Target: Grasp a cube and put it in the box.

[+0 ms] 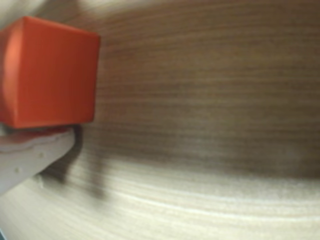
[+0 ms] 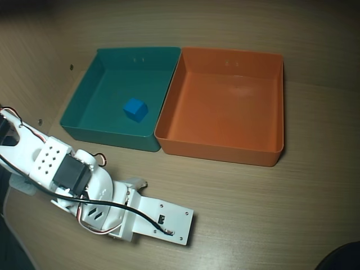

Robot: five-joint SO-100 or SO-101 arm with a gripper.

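So the cube point(image 1: 47, 72) is sitting right up against the gripper point(image 1: 37, 131) in the wrist view. A white finger point(image 1: 30, 152) runs along its lower edge, touching it or near enough, with the wooden table point(image 1: 210, 100) blurry behind. I only see that one finger, so I honestly can't tell whether the jaws are pinched on the cube or just resting beside it.

From the overhead view the arm point(image 2: 101, 197) is lying low over the table, on the near side of the box point(image 2: 274, 101) and well apart from it, off toward the teal tray's corner. The cube itself is hidden under the arm there. The box looks empty.

What could go wrong, in my opinion:
- If the grip is only one-sided, lifting would leave the cube behind or roll it away.
- A corner-heavy pinch could let it twist out mid-carry.
- The teal tray point(image 2: 84, 121) butts right against the box and is the closer one, so a short swing could drop the cube in there instead.
- Carrying too low might clip the box's near wall.

Count: one orange cube, one blue cube point(image 2: 135, 109) (inside the teal tray), two trays, one arm.
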